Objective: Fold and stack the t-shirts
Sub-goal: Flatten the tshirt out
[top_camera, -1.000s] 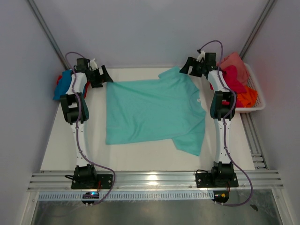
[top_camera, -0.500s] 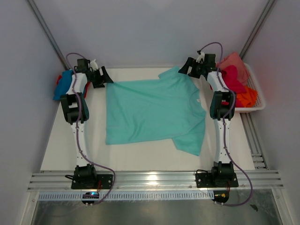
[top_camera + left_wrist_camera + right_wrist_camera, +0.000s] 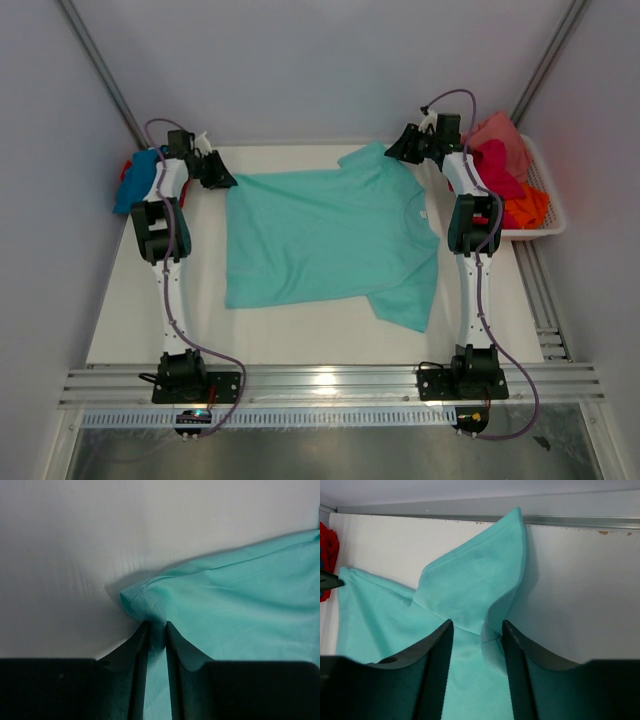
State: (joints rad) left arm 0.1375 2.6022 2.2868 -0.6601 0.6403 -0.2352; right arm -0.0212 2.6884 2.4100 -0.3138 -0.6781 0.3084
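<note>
Left gripper pinches the far-left corner of the large mint-teal cloth t-shirt, jaws nearly closed on it. I see my right gripper about half open, straddling its far sleeve. It lies flat on the white table.

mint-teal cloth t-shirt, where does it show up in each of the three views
Top external: mint-teal cloth t-shirt spread flat mid-table.
Left wrist: shirt fills right and lower frame, corner in left gripper.
Right wrist: shirt centre-left, sleeve pointing up.
Shared landmark: white table.
</note>
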